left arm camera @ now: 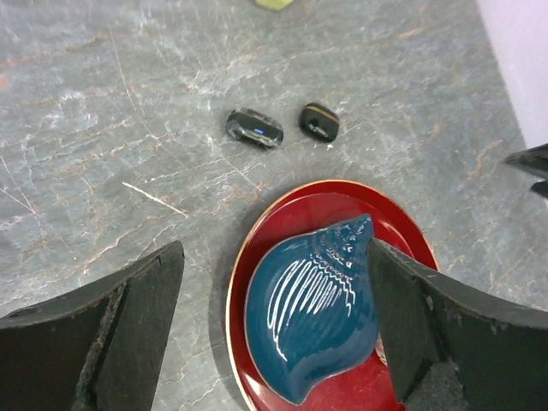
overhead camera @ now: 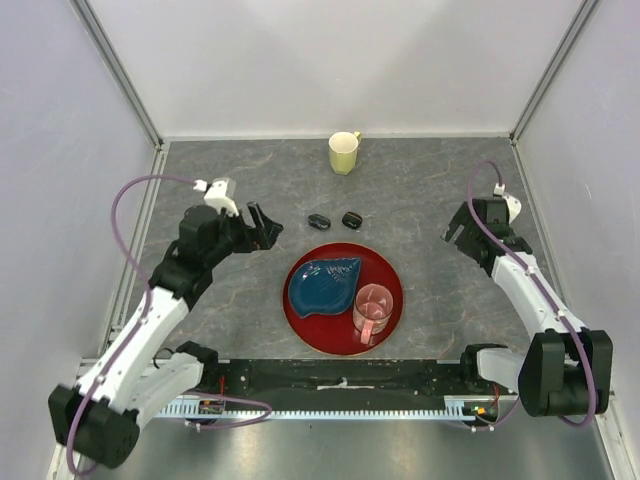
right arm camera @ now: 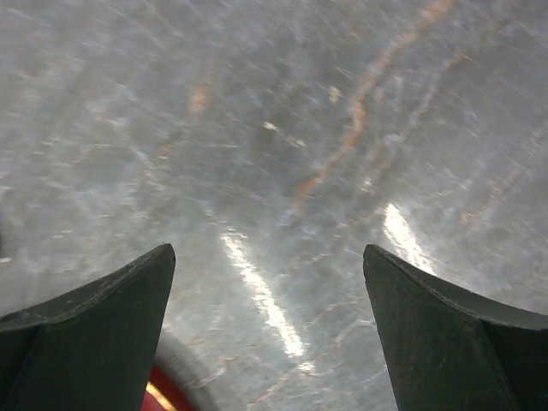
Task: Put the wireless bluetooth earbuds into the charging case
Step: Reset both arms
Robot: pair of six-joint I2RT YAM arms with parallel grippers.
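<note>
Two small black pebble-like charging cases lie side by side on the grey table behind the red plate: the left case [overhead camera: 318, 221] [left arm camera: 254, 127] and the right case [overhead camera: 352, 219] [left arm camera: 319, 122]. No loose earbuds show in any view. My left gripper [overhead camera: 267, 224] [left arm camera: 274, 257] is open and empty, to the left of the cases and above the plate's left edge. My right gripper [overhead camera: 450, 233] [right arm camera: 267, 253] is open and empty over bare table, well to the right of the cases.
A red plate [overhead camera: 390, 280] [left arm camera: 402, 224] at the near centre holds a blue shell-shaped dish [overhead camera: 322, 283] [left arm camera: 312, 304] and a pink glass mug [overhead camera: 372, 310]. A yellow cup [overhead camera: 344, 152] stands at the back. White walls enclose the table.
</note>
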